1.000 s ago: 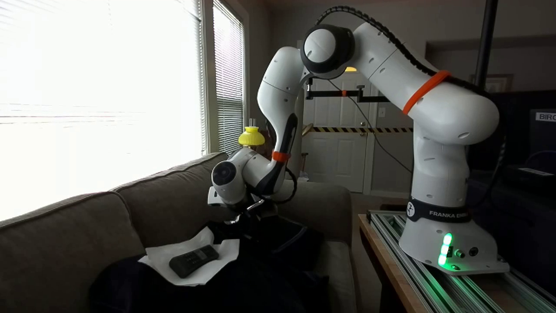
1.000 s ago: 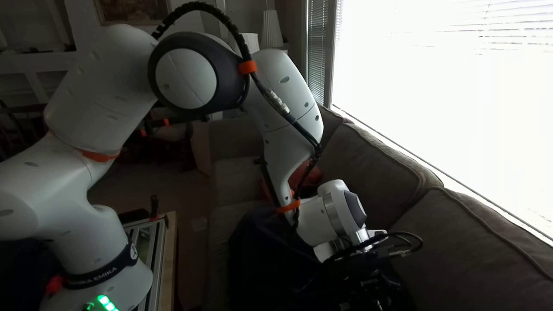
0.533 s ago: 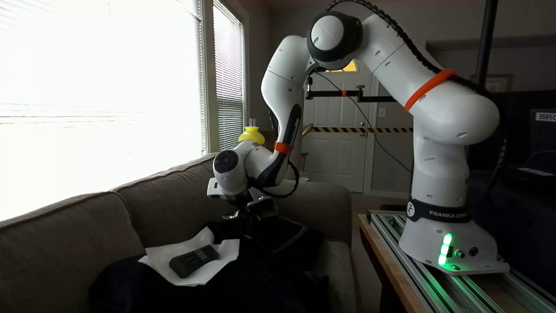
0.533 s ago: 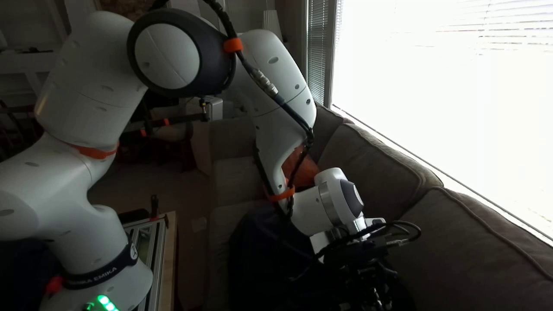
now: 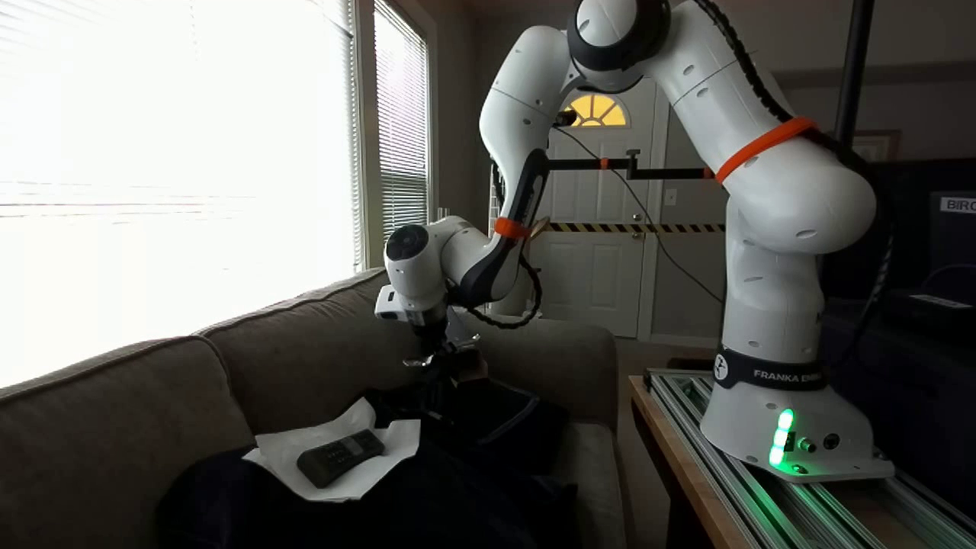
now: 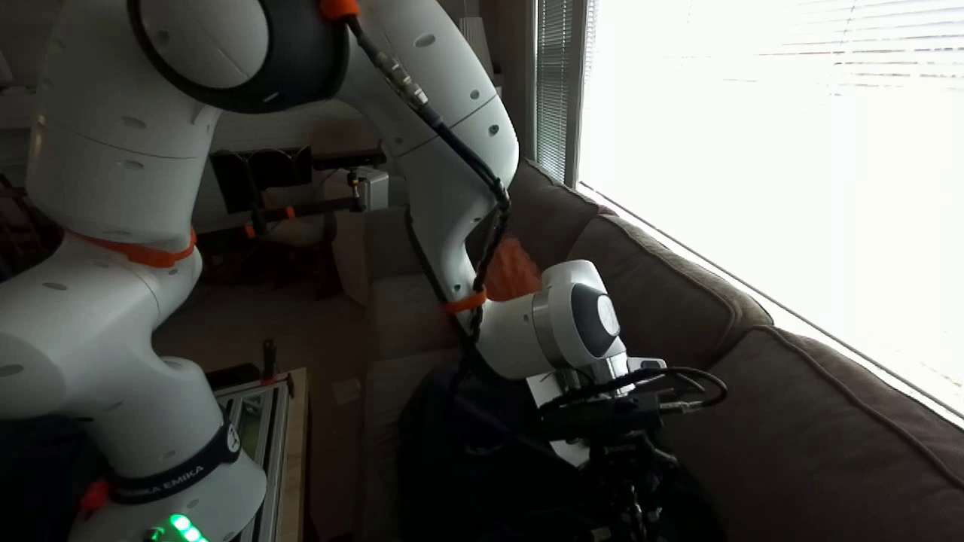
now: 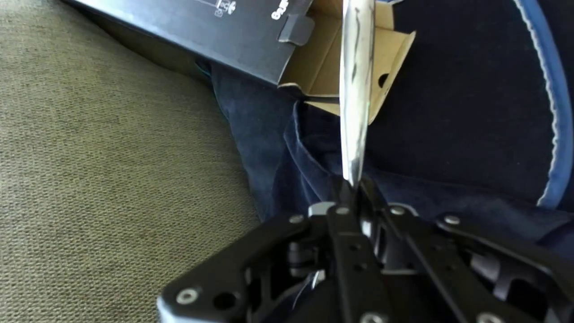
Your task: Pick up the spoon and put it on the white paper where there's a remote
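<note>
Spoon (image 7: 357, 89), wrist view: pinched in my gripper (image 7: 353, 190), jaws nearly together — carrying looks like the step in hand.
Paper (image 5: 385, 461), in an exterior view: apart from me, remote (image 5: 339, 457) on it. Next, I judge: swing across, lower, let go beside the remote.
Arm (image 6: 456, 68), in an exterior view: bent high, then sloping down above the dark cloth (image 6: 437, 452) — jaws pointing downward.

Shiny spoon (image 7: 356, 89) in pincer (image 7: 356, 190), remote (image 5: 339, 457) on white paper (image 5: 394, 448).
</note>
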{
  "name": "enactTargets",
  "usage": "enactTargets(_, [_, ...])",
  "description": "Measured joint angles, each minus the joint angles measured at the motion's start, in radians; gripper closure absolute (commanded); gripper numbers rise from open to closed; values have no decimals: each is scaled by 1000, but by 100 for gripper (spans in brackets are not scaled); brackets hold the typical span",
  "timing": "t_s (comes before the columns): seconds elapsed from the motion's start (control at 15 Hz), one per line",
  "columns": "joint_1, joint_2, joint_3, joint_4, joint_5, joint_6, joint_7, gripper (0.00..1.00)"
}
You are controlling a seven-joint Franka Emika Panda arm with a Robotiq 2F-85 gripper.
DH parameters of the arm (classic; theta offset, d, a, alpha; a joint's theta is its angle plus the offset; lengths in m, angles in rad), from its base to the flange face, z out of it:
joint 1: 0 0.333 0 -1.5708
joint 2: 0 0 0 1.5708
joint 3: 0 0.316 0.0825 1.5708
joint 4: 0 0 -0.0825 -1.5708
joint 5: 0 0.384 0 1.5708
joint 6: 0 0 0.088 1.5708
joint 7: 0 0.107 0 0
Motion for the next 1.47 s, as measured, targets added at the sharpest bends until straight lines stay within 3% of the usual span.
enactTargets(0.27, [-14,-85,-6,-75,131,22,-70,98])
enactTargets(0.67, [-50,-166,-20,-154,416,62,-196,98])
enactTargets(1.33, [-50,-171,-27,-167,950,-4,-370,98])
enactTargets(1.4, [-51,-168,-34,-167,983,-4,-369,91])
enactTargets(1.47, [-55,-166,-41,-167,1012,-4,-368,91])
